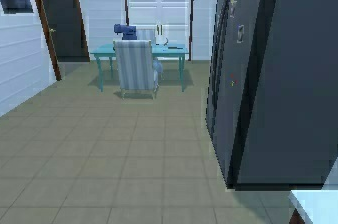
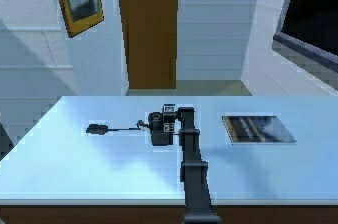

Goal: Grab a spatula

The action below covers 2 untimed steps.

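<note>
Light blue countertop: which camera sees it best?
The arm side view. The countertop spreads right across it, with the arm stretched out over it. The forward view catches just what looks like one pale corner at its bottom right.

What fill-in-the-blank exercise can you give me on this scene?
1. In the forward view, a striped ____ stands at the teal table.
2. In the arm side view, the spatula lies on the tabletop to the ____ of the gripper.
3. A brown ____ stands behind that tabletop.
Missing words: chair; left; door.
</note>
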### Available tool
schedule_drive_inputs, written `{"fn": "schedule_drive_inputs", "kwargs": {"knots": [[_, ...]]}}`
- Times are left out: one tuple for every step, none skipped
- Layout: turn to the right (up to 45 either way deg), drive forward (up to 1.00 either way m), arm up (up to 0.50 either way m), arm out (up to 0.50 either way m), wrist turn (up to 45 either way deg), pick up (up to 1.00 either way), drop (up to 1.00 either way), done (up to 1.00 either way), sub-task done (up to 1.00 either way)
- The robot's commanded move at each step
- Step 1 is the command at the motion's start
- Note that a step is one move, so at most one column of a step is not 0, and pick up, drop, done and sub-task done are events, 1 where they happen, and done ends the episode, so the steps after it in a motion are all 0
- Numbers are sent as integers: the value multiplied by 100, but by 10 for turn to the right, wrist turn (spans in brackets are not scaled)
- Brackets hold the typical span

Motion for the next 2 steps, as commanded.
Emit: {"fn": "schedule_drive_inputs", "kwargs": {"knots": [[0, 0, 0, 0, 0, 100, 0, 0, 0], [0, 0, 10, 0, 0, 0, 0, 0, 0]]}}
